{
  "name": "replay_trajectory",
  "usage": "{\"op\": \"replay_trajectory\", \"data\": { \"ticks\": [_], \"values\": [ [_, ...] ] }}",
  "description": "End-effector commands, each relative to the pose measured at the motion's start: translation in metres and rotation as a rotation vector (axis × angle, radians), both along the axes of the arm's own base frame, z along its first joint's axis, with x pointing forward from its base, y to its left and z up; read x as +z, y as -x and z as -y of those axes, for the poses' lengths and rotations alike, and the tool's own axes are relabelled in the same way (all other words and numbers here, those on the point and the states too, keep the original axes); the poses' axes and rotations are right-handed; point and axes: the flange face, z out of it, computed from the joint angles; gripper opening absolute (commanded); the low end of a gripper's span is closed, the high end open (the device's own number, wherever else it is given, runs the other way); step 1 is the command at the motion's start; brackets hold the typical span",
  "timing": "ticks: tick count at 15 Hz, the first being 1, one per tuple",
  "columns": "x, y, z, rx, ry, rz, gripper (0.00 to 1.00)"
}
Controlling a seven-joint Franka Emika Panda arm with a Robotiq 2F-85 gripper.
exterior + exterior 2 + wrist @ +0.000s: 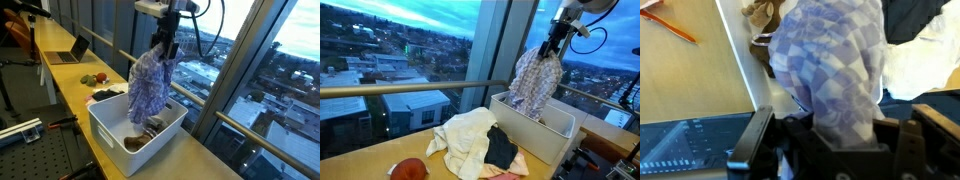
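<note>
A blue-and-white checked cloth hangs from my gripper, which is shut on its top end. The cloth dangles over the white plastic bin; its lower edge hangs down inside the bin, below the rim. From the opposite side the checked cloth hangs below the gripper into the white bin. In the wrist view the checked cloth fills the middle, pinched between the dark fingers. A brownish stuffed toy animal lies inside the bin.
A pile of clothes, cream, black and pink, lies on the wooden counter beside the bin. A red fruit sits near it. A laptop stands farther along. Window glass and a railing run close behind.
</note>
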Motion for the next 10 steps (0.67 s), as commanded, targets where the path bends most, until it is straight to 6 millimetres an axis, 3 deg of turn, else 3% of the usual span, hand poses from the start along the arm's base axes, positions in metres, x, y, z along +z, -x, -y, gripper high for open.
{"op": "replay_trajectory", "data": {
  "ticks": [1, 4, 10],
  "values": [
    [-0.011, -0.001, 0.003, -0.012, -0.009, 0.005, 0.25],
    [-0.019, 0.0, -0.003, -0.007, -0.003, -0.013, 0.4],
    [-0.021, -0.002, -0.016, 0.009, 0.006, -0.016, 0.84]
  ]
}}
